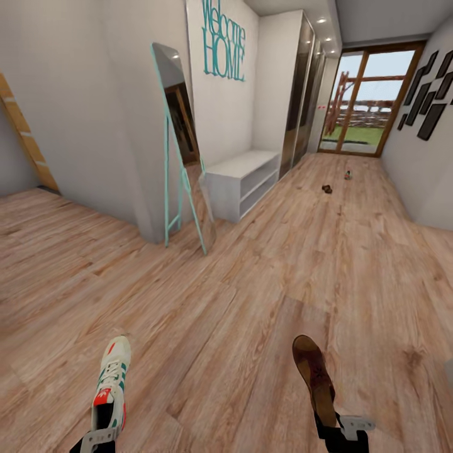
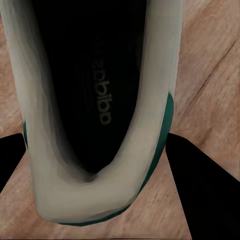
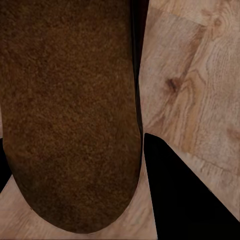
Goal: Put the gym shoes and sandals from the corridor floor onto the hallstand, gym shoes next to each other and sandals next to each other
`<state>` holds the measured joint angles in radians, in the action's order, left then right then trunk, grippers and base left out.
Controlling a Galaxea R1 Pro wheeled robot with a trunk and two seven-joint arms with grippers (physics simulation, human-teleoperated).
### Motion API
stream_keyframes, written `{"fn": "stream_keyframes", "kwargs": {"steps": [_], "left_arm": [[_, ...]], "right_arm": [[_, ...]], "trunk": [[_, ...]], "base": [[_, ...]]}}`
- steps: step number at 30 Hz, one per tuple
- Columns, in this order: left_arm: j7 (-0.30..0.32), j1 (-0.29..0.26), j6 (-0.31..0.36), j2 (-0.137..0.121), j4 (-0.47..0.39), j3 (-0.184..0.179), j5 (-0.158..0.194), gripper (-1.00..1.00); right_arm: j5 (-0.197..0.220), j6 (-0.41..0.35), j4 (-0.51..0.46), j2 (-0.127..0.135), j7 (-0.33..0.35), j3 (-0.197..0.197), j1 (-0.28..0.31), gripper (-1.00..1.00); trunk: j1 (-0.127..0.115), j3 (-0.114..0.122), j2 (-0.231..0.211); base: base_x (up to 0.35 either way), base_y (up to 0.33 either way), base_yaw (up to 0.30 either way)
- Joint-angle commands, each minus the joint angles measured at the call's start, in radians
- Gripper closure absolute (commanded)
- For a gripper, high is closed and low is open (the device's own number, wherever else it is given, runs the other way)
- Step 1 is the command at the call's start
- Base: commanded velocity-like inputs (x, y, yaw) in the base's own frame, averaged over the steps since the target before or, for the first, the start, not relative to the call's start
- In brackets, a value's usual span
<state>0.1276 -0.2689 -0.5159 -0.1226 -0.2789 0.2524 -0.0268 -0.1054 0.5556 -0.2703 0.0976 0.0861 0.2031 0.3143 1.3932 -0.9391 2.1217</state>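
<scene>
Left hand (image 1: 100, 434) grips a gym shoe (image 1: 112, 384) by the heel, right hand (image 1: 343, 431) grips a sandal (image 1: 314, 377); I'd keep both level rolling toward the hallstand (image 1: 242, 179) ahead-left.

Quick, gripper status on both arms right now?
Left gripper: shut on the heel of a white sneaker.
Right gripper: shut on the heel of a brown sandal.
</scene>
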Motion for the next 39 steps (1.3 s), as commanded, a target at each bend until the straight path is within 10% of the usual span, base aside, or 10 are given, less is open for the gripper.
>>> {"fn": "stream_keyframes", "kwargs": {"steps": [1, 39], "left_arm": [[0.007, -0.001, -0.003, 0.000, 0.001, 0.008, -0.003, 1.00], [0.009, 0.011, -0.004, 0.002, 0.001, 0.008, 0.001, 1.00]], "right_arm": [[-0.007, 0.003, 0.000, 0.000, 0.006, 0.009, 0.001, 1.00], [-0.008, 0.004, 0.002, -0.001, 0.006, 0.009, 0.001, 1.00]], "trunk": [[0.000, -0.001, 0.000], [0.000, -0.001, 0.000]], "base": [[0.000, -0.003, 0.275], [0.000, 0.000, 0.279]]}}
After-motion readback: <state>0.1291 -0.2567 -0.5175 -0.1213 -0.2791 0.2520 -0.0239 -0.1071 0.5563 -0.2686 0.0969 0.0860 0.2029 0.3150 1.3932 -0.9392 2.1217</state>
